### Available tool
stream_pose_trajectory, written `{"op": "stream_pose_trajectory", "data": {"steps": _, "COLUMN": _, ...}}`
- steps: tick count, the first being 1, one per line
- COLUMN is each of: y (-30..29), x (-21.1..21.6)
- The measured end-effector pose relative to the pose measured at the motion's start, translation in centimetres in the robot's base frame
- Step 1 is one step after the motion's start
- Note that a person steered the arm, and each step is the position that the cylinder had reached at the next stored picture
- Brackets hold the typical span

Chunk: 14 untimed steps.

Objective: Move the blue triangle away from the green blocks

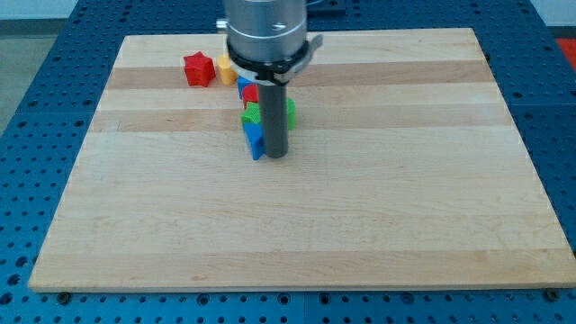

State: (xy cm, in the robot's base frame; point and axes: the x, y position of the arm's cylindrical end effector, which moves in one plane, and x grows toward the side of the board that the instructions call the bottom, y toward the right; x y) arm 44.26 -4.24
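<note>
1. A pale wooden board (297, 216) with lengthwise grain bands fills most of the frame. It lies on a blue perforated table (36, 108) that shows along the left, right and bottom edges.
2. The arm's grey round housing (265, 31) comes in from the top centre and is cut off by the top edge. A dark rod (275, 117) hangs straight down from it.
3. My tip (276, 157) rests on the board just above the frame's centre, touching or just beside the right side of the blue triangle (256, 139). It is a plain rod end with nothing to spread or pinch.
4. The blue triangle sits directly below a green block (253, 113). Another patch of green (290, 110) shows right of the rod; whether it is a separate block cannot be told.
5. Above the green, a red block (251, 93) and a second blue block (243, 83) are partly hidden by the rod and housing, so their shapes are unclear.
6. In the upper left, a red star-like block (198, 68) stands beside a yellow block (225, 68) half hidden by the housing.
</note>
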Motion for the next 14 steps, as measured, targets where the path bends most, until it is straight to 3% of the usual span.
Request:
{"op": "stream_pose_trajectory", "data": {"steps": 2, "y": -2.3, "x": -0.5}}
{"op": "stream_pose_trajectory", "data": {"steps": 7, "y": -0.3, "x": -4.1}}
{"op": "stream_pose_trajectory", "data": {"steps": 9, "y": -4.0, "x": -4.1}}
{"op": "stream_pose_trajectory", "data": {"steps": 12, "y": -2.1, "x": -1.1}}
{"op": "stream_pose_trajectory", "data": {"steps": 14, "y": -4.5, "x": -0.6}}
